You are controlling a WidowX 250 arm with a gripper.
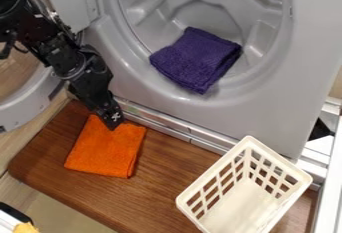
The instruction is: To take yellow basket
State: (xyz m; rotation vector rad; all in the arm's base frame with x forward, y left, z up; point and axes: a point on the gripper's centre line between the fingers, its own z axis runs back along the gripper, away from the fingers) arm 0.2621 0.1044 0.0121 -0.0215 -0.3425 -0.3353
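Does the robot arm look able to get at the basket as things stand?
Probably yes: nothing stands between the gripper, by the orange cloth, and the basket, whose rim is uncovered, though the reach is a guess.

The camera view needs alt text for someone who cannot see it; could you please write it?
A black robot gripper hangs at the far edge of an orange cloth on a wooden board, with a cream basket to the right. Behind, a purple cloth lies in a grey machine's round opening.
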